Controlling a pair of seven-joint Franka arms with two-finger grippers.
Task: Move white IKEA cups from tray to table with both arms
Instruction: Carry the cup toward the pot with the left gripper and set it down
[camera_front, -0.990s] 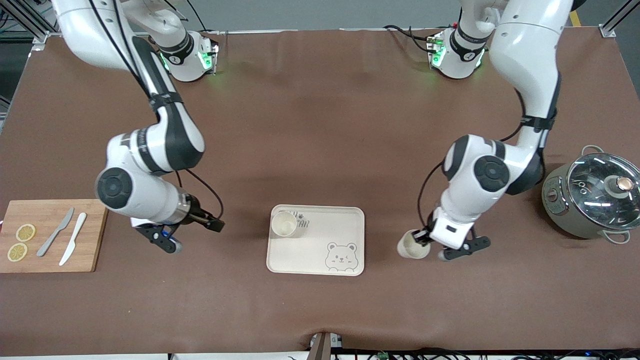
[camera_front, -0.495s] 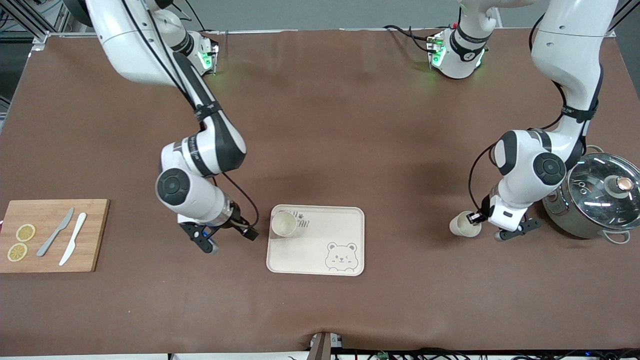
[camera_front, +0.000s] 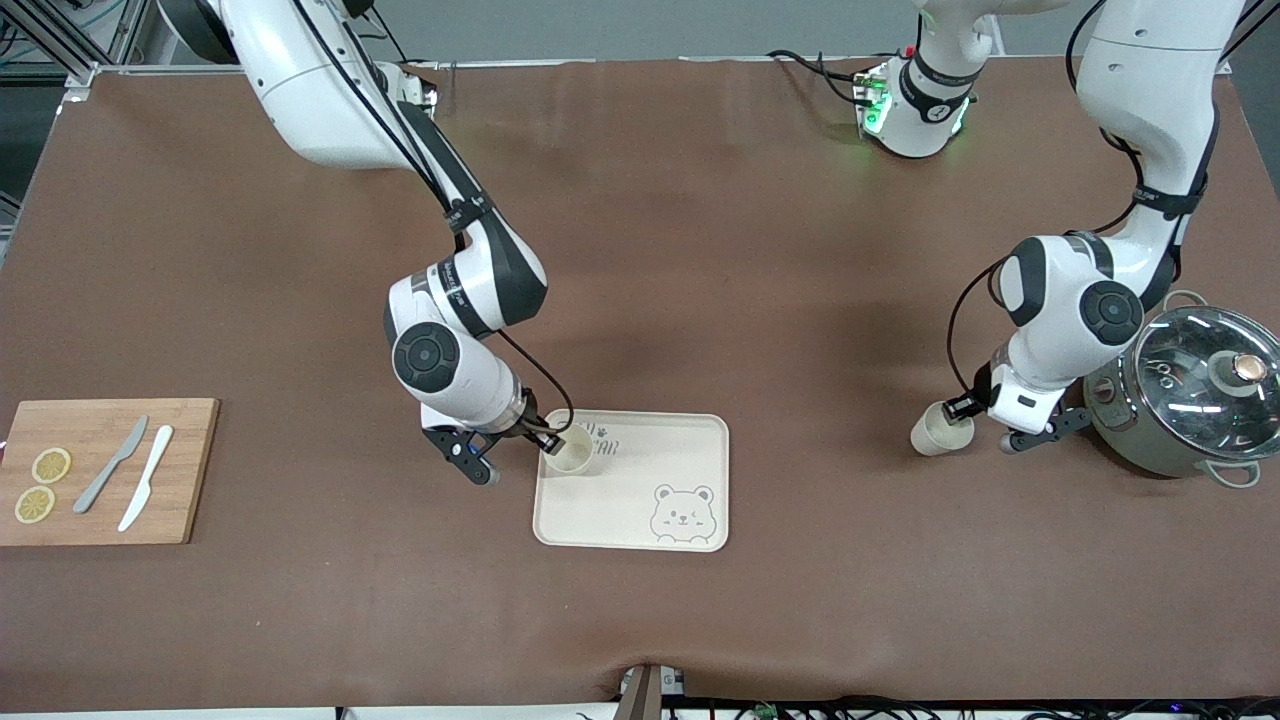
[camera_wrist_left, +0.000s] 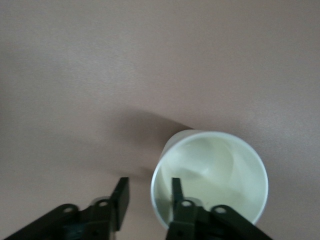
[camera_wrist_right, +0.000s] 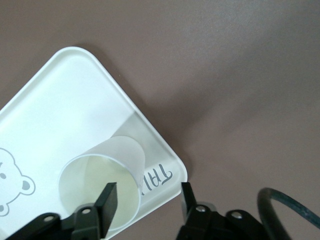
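Note:
One white cup stands on the cream bear-print tray, in its corner toward the right arm's end and farther from the front camera. My right gripper is open and low at that corner. In the right wrist view, one finger is inside the cup and the other is off the tray. The second cup is on the table beside the pot. My left gripper is open at this cup's rim. In the left wrist view, its fingers straddle the cup's wall with gaps.
A grey pot with a glass lid stands right beside my left gripper, at the left arm's end. A wooden cutting board with two knives and lemon slices lies at the right arm's end.
My right arm swung from near the cutting board to the tray and lowered a finger into the cup there. My left arm moved the other cup from beside the tray toward the pot.

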